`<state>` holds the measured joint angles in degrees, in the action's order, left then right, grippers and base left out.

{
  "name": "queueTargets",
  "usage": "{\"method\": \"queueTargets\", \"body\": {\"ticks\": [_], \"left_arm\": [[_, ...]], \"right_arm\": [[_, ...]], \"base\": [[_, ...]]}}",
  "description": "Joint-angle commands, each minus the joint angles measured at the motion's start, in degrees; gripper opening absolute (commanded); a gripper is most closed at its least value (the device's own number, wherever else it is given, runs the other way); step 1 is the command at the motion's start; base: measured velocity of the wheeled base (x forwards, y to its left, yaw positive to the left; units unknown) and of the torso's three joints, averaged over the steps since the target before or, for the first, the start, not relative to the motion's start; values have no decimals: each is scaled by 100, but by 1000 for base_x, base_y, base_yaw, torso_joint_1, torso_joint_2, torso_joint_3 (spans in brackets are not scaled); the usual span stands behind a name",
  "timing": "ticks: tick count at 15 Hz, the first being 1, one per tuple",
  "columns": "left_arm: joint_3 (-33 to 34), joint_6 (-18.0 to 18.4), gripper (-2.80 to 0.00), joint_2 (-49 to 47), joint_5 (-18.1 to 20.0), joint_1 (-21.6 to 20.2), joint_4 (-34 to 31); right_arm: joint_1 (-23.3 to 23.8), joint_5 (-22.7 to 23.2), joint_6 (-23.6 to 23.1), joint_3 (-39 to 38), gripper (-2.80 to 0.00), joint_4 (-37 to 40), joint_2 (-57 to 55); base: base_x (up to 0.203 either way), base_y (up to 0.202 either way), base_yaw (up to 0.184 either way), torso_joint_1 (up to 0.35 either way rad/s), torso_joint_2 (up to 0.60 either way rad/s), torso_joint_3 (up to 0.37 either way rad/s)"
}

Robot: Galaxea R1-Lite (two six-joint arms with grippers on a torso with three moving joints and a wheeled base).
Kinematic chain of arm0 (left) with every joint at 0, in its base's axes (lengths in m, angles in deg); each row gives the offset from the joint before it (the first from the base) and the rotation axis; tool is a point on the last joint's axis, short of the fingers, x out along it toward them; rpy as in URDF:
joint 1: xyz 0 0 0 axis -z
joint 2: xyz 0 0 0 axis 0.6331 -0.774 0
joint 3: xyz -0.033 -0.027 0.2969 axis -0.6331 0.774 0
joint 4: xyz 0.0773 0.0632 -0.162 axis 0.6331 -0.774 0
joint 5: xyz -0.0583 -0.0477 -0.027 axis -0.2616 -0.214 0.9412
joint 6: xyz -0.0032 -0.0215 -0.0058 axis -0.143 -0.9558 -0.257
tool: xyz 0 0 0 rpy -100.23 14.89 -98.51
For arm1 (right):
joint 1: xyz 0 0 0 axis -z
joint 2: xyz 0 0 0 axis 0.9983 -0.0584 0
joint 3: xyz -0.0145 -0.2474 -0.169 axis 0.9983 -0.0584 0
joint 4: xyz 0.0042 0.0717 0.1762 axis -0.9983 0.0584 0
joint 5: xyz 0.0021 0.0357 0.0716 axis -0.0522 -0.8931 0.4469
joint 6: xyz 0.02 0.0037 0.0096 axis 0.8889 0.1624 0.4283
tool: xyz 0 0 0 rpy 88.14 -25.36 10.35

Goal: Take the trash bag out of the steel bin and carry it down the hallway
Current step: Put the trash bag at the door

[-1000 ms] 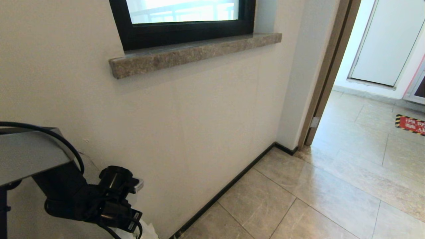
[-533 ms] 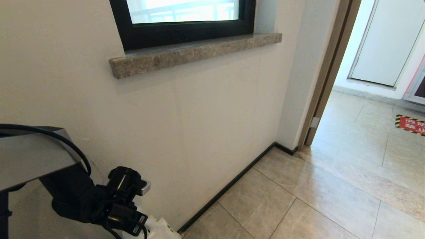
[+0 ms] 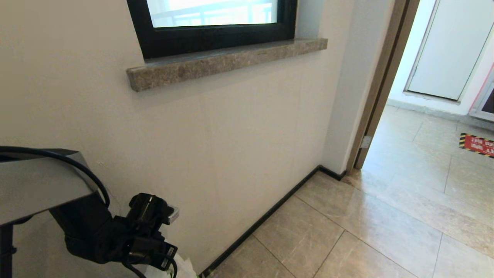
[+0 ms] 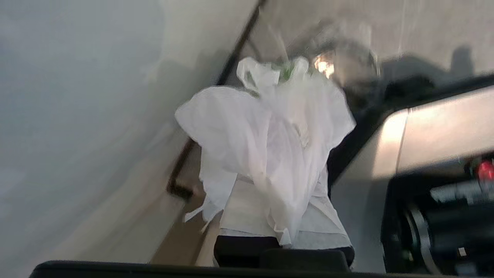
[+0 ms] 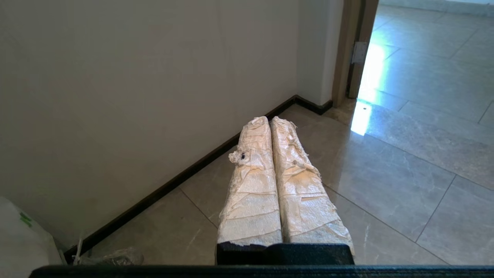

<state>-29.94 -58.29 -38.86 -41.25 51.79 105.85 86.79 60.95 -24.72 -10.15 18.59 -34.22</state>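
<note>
Three views split the scene between them. Nearest, in the left wrist view, the left tool (image 4: 283, 241) was clenched on the gathered neck of the trash bag (image 4: 266, 135), its wrapped fingers (image 4: 247, 212) pressed together with the thin white plastic bunched between them. The bag's long axis ran from that pinched neck at the lower centre of the frame toward the upper centre, its bulk ballooning at mid-frame and a knotted tip with a touch of green farthest from the tool. Past that tip a blurred shiny round shape showed at the upper right; it could not be told what it was.

The head view gave far less of the bag (image 3: 181, 268): only a white scrap at the bottom edge, lower left, beneath the dark wrist of the left arm (image 3: 115, 239), with the tool itself hidden. That view alone showed the black-framed window (image 3: 216, 34) and brown stone sill (image 3: 227, 61) at the top.

The right wrist view showed the right tool (image 5: 270, 123) clenched on nothing, its taped fingers (image 5: 252, 185) pressed side by side over the hallway (image 5: 386, 166) tiles. A white-and-green bag (image 5: 19, 235) sat at the lower left edge of that frame, and the black skirting (image 5: 193, 166) ran up to a doorway (image 5: 355, 50) at the upper right.
</note>
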Motion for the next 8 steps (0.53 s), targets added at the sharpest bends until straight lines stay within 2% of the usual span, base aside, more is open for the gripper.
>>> {"method": "queueTargets", "body": {"ticks": [1,4,8], "left_arm": [[77,46,-280,-89,21,-3,321],[111,8,-280,-237,-3,-3,413],[94,17,-280,-246,-3,-3,422]], "right_arm": [[0,1,2,0,-280,-2,1],[4,1,2,0,-280,-2,1],[4,1,2,0,-280,-2,1]], "base": [[0,0,0,0,0,0],[0,0,0,0,0,0],[-177,0,0,3,4,5]]}}
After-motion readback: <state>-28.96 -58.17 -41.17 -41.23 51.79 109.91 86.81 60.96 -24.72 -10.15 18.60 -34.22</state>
